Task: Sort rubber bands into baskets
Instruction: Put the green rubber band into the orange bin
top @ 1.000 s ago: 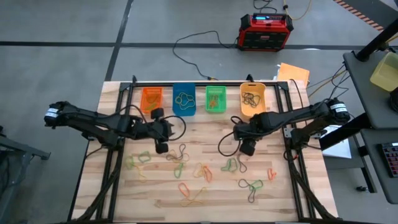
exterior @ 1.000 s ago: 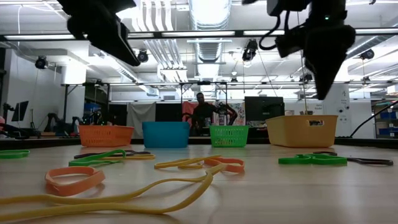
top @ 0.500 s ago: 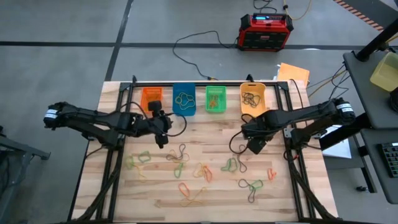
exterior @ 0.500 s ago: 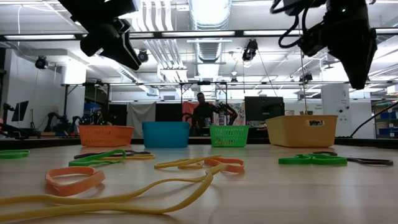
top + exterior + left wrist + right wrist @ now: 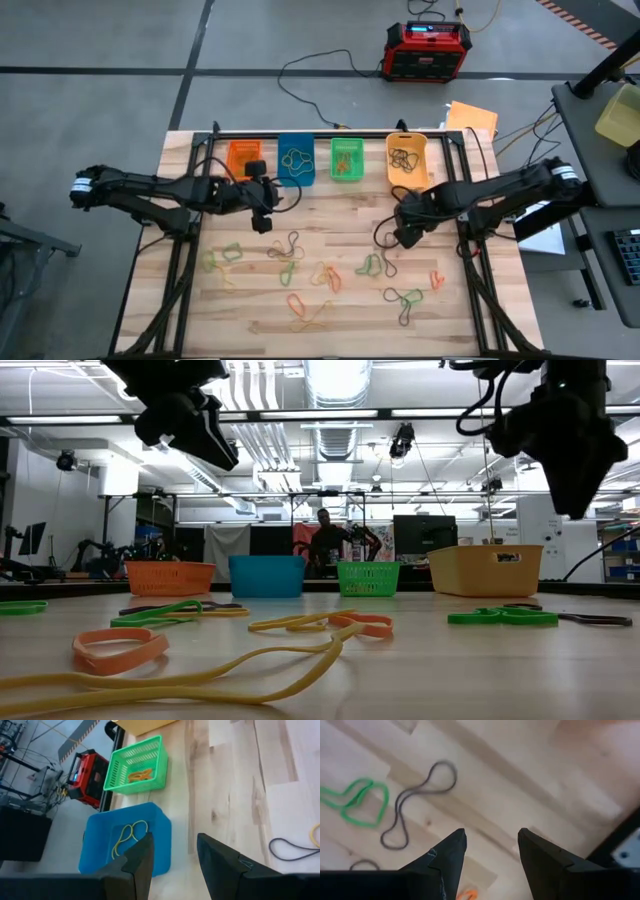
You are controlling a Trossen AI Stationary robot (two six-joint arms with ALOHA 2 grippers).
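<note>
Rubber bands [image 5: 325,275] in green, orange, yellow and black lie scattered over the near half of the wooden table [image 5: 330,215]. Four baskets stand in a row along its far edge: orange [image 5: 243,158], blue [image 5: 296,160], green [image 5: 347,160] and yellow-orange [image 5: 406,160], each with bands inside. My left gripper [image 5: 262,222] [image 5: 172,842] hovers open just near of the blue basket [image 5: 127,840], slanting down. My right gripper [image 5: 404,240] [image 5: 490,837] hangs open above the table, pointing down, beside a black band [image 5: 420,800] and a green band [image 5: 357,802]. Neither holds anything.
A red-and-black box [image 5: 428,50] with cables sits on the floor beyond the table. Black frame rails [image 5: 185,250] run along the table's left and right sides. Bare wood lies between the baskets and the scattered bands. A person [image 5: 325,540] stands far back in the room.
My left gripper has drifted toward the far edge, nearer the blue basket, rolling a little about its own axis. My right gripper has moved toward the table's right edge and rolled markedly, staying high above the bands. The bands and baskets have kept still.
</note>
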